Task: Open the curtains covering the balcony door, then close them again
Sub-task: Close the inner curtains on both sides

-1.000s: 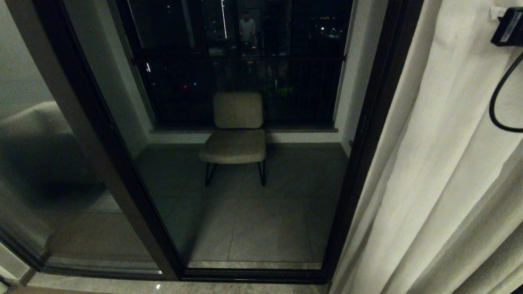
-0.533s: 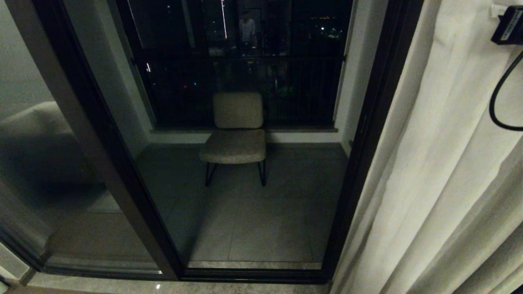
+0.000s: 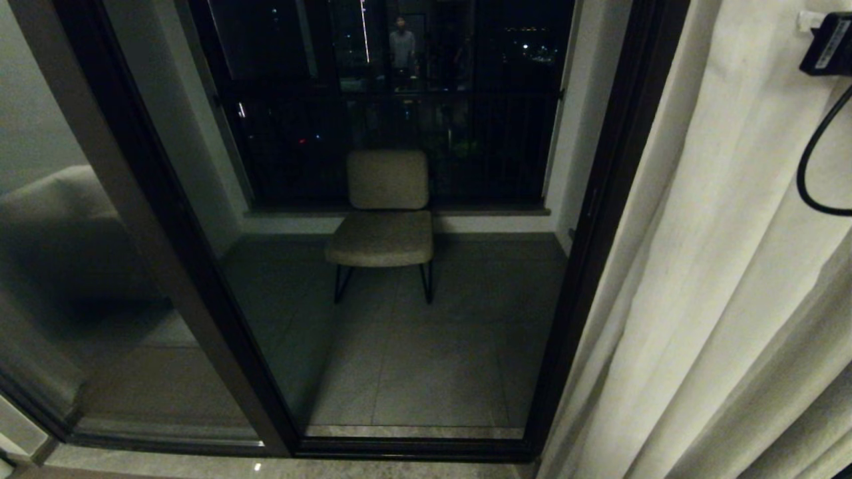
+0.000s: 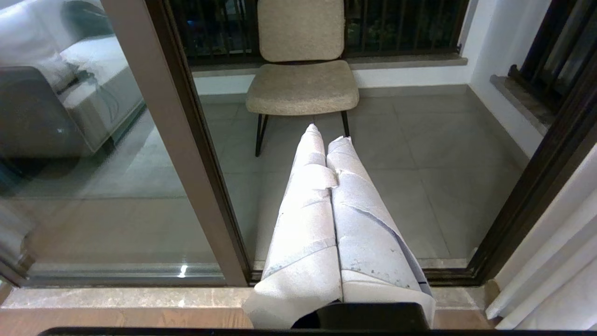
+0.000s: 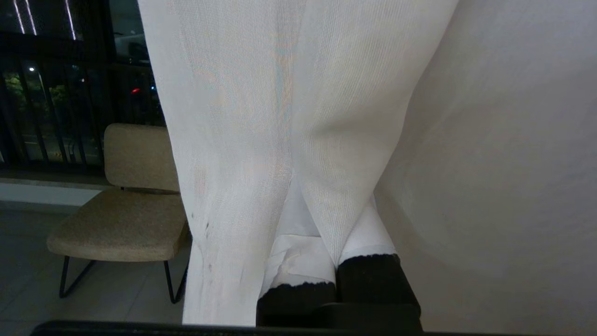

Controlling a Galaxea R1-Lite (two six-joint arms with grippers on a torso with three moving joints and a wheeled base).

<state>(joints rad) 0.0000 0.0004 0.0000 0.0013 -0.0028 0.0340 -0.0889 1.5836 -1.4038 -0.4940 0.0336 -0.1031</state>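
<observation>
The curtain is running off the right and lower edges of the head view, so its hem is staying out of sight. In the right wrist view its folds are draping over the right gripper, hiding most of the fingers. A black box and its cable are getting cut off at the right edge. A standing figure is reflecting in the balcony door, too dim to tell more. A sofa is reflecting blurrily in the glass.
</observation>
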